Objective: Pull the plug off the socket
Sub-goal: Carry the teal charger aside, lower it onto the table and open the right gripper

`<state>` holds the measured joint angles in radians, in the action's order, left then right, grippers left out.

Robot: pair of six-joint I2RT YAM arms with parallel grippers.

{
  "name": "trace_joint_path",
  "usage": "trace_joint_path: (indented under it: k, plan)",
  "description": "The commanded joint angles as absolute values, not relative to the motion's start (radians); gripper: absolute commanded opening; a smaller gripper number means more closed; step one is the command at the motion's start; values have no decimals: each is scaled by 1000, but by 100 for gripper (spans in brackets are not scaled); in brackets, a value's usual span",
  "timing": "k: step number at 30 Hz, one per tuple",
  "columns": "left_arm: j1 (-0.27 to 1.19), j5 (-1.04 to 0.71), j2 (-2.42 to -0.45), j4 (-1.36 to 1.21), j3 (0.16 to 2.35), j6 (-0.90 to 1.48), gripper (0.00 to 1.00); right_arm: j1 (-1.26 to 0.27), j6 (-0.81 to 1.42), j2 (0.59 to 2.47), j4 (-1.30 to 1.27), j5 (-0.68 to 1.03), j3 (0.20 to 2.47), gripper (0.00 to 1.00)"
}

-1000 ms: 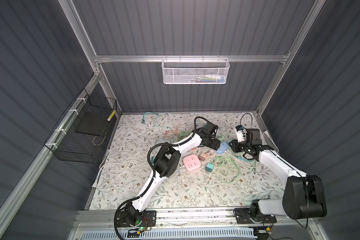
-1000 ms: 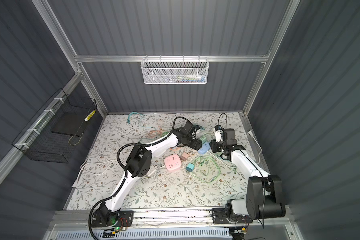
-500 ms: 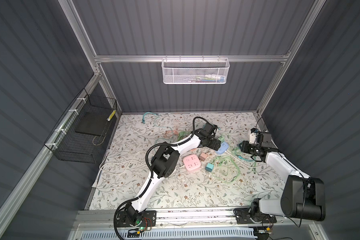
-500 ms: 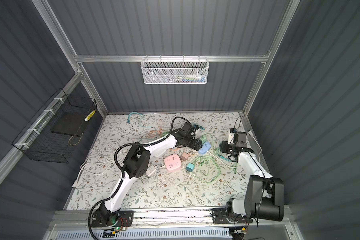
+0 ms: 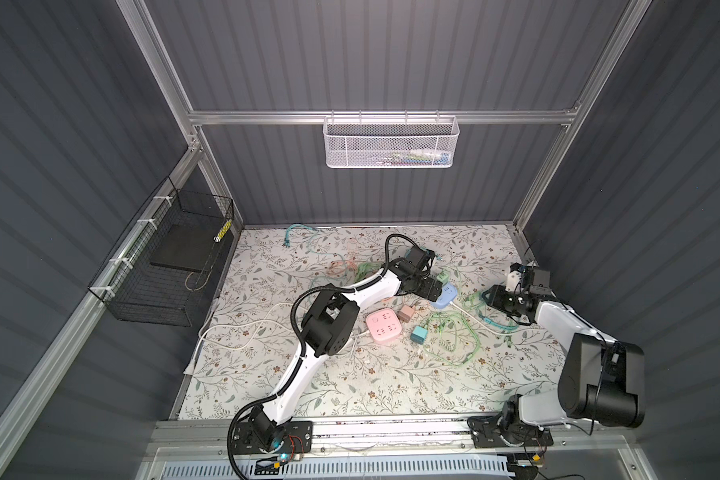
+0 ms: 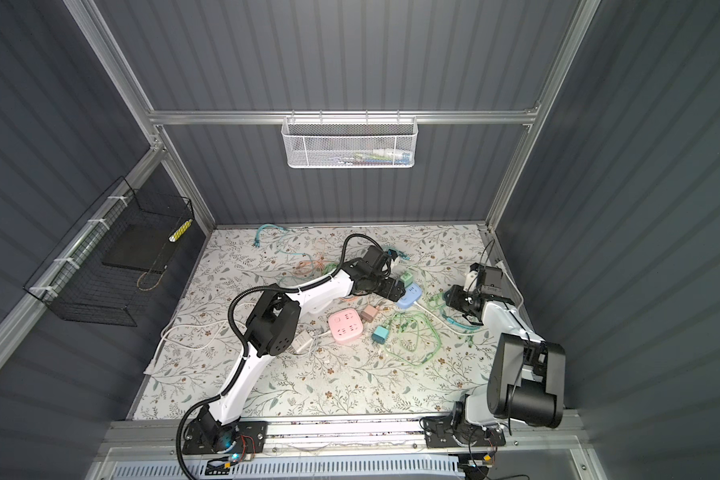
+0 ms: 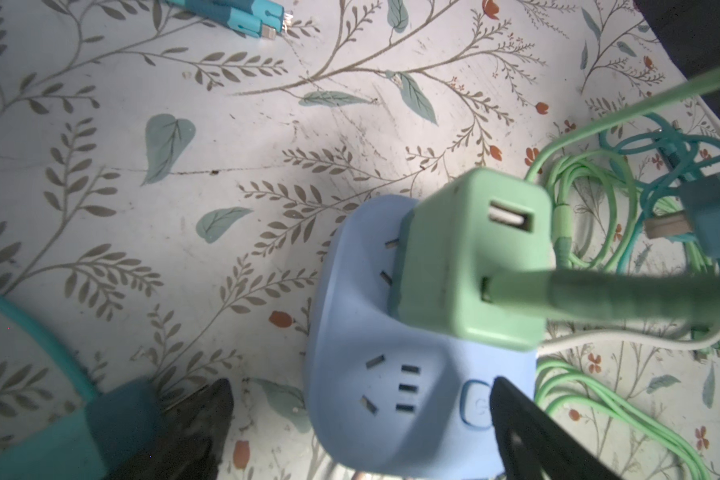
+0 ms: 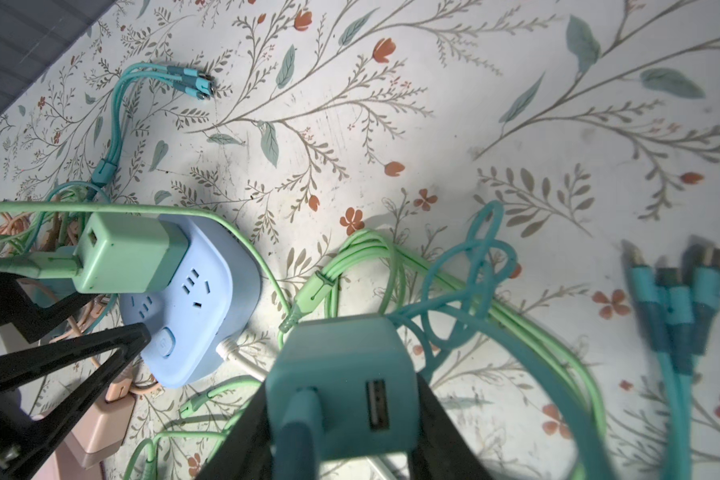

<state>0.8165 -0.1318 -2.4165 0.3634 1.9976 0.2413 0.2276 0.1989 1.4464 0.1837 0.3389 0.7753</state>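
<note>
The light blue socket (image 7: pixel 412 374) lies on the floral mat and shows in both top views (image 5: pixel 444 297) (image 6: pixel 410 298). A green plug (image 7: pixel 470 257) with a green cable stands plugged into it. My left gripper (image 7: pixel 358 419) is open, its fingers (image 7: pixel 192 428) on either side of the socket. My right gripper (image 8: pixel 344 399) is shut on a teal plug (image 8: pixel 341 382), held clear of the socket (image 8: pixel 200 307) to its right. The plug's prongs show bare in the left wrist view (image 7: pixel 666 226). In a top view the right gripper (image 5: pixel 491 297) sits right of the socket.
A pink socket (image 5: pixel 384 326), a pinkish plug (image 5: pixel 407 312) and a teal cube (image 5: pixel 419 334) lie in front of the blue socket. Green and teal cables (image 8: pixel 454 286) loop between the grippers. A white cord (image 5: pixel 242 328) runs left. The right wall is close behind my right arm.
My right gripper has drawn back to the right with the teal plug, away from the blue socket. My left gripper has stayed about as it was at the socket.
</note>
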Motion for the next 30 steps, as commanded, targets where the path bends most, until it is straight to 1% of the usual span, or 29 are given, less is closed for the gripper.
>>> trace_joint_path:
  k: [1, 7, 12, 17, 19, 21, 25, 28, 30]
  plan:
    - [815, -125, -2356, 362, 1976, 247, 97, 230, 206, 1455, 195, 376, 789, 37]
    - [815, -117, -2330, 327, 1935, 245, 97, 229, 206, 1500, 219, 382, 821, 43]
    - [815, -121, -2320, 319, 1919, 241, 97, 232, 213, 1546, 237, 406, 848, 44]
    - [816, -130, -2328, 320, 1920, 238, 96, 236, 203, 1587, 276, 396, 874, 51]
    - [815, -129, -2328, 319, 1915, 238, 96, 237, 205, 1591, 281, 383, 874, 56]
    - [815, -119, -2325, 315, 1908, 238, 96, 240, 213, 1584, 277, 374, 869, 59]
    - [813, -109, -2314, 299, 1887, 244, 96, 245, 224, 1558, 273, 359, 869, 76]
    - [812, -112, -2314, 296, 1889, 245, 96, 246, 222, 1554, 296, 365, 891, 81]
    - [813, -114, -2318, 296, 1891, 247, 96, 246, 224, 1554, 314, 364, 909, 94]
